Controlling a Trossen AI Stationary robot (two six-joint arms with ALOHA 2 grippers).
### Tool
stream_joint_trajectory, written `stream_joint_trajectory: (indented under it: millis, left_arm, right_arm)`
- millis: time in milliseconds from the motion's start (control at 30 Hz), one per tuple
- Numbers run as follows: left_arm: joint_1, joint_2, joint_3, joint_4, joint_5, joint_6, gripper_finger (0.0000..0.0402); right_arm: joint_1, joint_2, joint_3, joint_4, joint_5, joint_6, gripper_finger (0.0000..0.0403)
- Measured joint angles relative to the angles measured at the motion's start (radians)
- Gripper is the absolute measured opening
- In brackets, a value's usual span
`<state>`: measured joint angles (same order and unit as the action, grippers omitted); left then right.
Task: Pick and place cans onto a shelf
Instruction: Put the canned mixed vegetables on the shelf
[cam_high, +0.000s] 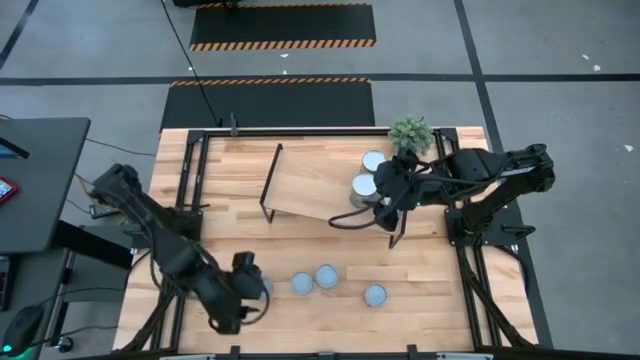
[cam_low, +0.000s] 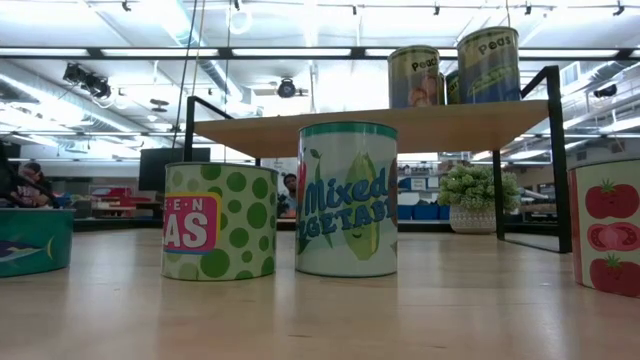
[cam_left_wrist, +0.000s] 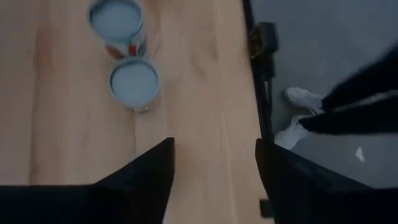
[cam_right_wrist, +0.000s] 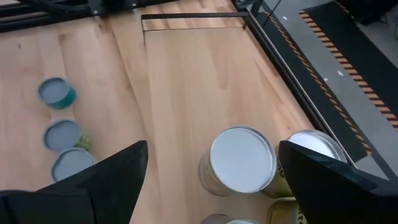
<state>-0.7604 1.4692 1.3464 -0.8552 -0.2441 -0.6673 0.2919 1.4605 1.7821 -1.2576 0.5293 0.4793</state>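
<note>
The shelf (cam_high: 310, 185) stands at the table's far middle, and several cans rest upright on its right end (cam_high: 365, 187) (cam_low: 488, 65) (cam_right_wrist: 242, 158). Several more cans stand on the table near its front edge (cam_high: 326, 275) (cam_low: 347, 198). The leftmost of them (cam_high: 266, 287) is partly hidden by my left gripper (cam_high: 252, 282). In the left wrist view that gripper (cam_left_wrist: 214, 155) is open over bare wood, with two cans (cam_left_wrist: 134, 84) ahead of it. My right gripper (cam_high: 388, 203) (cam_right_wrist: 212, 146) hovers open above the shelf's cans.
A small potted plant (cam_high: 411, 133) stands at the table's far right, behind the shelf. The shelf's black frame legs (cam_low: 556, 160) reach down to the table. A person's shoes (cam_left_wrist: 298, 99) show on the floor past the table's near edge (cam_left_wrist: 264, 112).
</note>
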Motion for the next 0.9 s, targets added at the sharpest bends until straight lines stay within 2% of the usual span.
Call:
stream_joint_trajectory:
  millis: [100,200,333,467,633,900]
  left_arm:
    - [-0.011,0.069,0.0,0.022,-0.027,-0.106,0.0267]
    - [0.001,0.129,0.0,0.052,-0.014,-0.146,0.0295]
    - [0.007,0.173,0.0,0.048,-0.005,-0.173,0.0304]
    - [0.003,0.174,0.0,0.049,-0.063,-0.267,0.029]
    - [-0.024,0.165,0.0,0.027,-0.162,-0.264,0.0257]
    - [-0.08,0.165,0.0,-0.07,-0.245,-0.262,0.0192]
  right_arm:
    - [0.033,0.006,0.0,0.007,-0.008,0.014,0.0368]
    - [0.086,0.032,0.0,0.04,-0.045,0.001,0.0368]
    - [0.148,0.083,0.0,0.123,-0.054,-0.031,0.0368]
    - [0.181,0.136,0.0,0.232,-0.07,-0.075,0.0368]
    - [0.187,0.22,0.0,0.336,-0.115,-0.115,0.0368]
    - [0.178,0.345,0.0,0.457,-0.224,-0.138,0.0368]
